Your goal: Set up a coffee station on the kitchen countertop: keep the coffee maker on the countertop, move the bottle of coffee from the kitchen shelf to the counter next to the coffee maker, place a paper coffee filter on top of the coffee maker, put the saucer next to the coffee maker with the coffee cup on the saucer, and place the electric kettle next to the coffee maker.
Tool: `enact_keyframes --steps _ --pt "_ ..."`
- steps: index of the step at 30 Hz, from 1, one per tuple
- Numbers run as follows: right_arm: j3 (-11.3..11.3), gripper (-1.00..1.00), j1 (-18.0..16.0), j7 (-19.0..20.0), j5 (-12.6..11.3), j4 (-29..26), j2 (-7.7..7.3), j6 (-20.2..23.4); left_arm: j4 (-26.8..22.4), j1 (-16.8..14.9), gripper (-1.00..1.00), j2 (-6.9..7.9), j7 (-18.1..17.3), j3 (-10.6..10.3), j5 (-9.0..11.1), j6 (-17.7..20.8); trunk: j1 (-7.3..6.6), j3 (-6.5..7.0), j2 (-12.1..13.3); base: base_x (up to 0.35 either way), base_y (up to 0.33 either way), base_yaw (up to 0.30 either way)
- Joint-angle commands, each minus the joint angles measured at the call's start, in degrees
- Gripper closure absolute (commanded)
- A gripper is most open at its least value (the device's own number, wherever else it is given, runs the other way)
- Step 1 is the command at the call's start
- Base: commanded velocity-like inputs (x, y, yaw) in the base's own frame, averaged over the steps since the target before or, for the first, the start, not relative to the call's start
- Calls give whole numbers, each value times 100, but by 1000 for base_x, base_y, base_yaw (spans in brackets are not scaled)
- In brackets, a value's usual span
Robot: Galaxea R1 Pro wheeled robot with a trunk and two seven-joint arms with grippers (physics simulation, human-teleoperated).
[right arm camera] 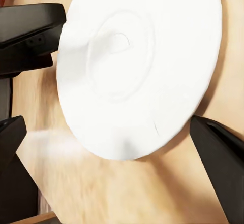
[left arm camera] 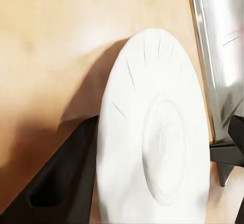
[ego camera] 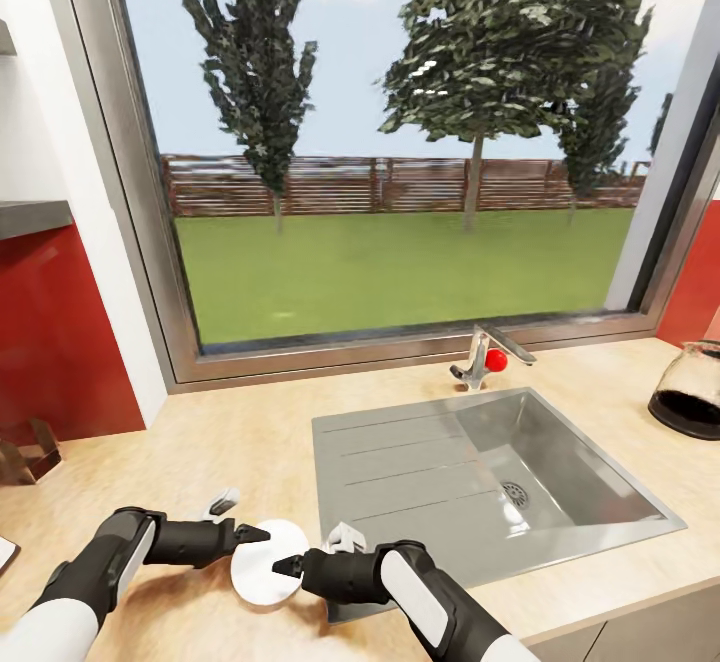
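Saucer (ego camera: 267, 561) sits at the near edge of the kitchen countertop (ego camera: 250, 442), just left of the steel sink (ego camera: 480, 482), caught between both grippers. The left arm reaches in from the near left, forearm roughly level and pointing right, its left gripper (ego camera: 240, 527) meeting the saucer's left rim. In the left wrist view the saucer (left arm camera: 152, 132) stands between a black finger (left arm camera: 61, 183) on one side and another dark finger at the far edge, so the fingers are apart around the plate; whether they press on it I cannot tell. The right arm comes in from the near right, bent at the elbow and pointing left, its right gripper (ego camera: 300, 562) at the saucer's right rim. In the right wrist view the saucer (right arm camera: 137, 66) lies between two spread black fingers (right arm camera: 218, 158), one just beside its edge; firm contact is unclear.

Farther back, a faucet (ego camera: 485, 354) with a red knob stands behind the sink basin. At the far right a glass carafe (ego camera: 690, 392) with dark coffee rests on the counter. Beyond is a wide window (ego camera: 400, 142) looking onto grass, trees and a fence, with red wall panels either side.
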Motion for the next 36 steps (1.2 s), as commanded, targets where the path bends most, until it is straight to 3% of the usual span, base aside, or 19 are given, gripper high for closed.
enact_keyframes --steps 1,18,25,36 --pt "3 -100 -2 14 49 5 0 6 -1 0 -100 -6 -45 23 -74 33 3 -3 -3 0 0 0" --pt "3 -100 -2 14 44 -28 0 6 -1 0 -100 -22 -56 22 -71 33 3 -3 -3 0 0 0" --pt "3 -100 -2 14 44 -30 0 6 -1 0 -100 -140 -47 15 -88 25 3 -3 -3 0 0 0" --pt "3 -100 -2 14 44 -30 0 6 -16 0 -100 -149 -45 -1 -101 45 3 -3 -3 0 0 0"
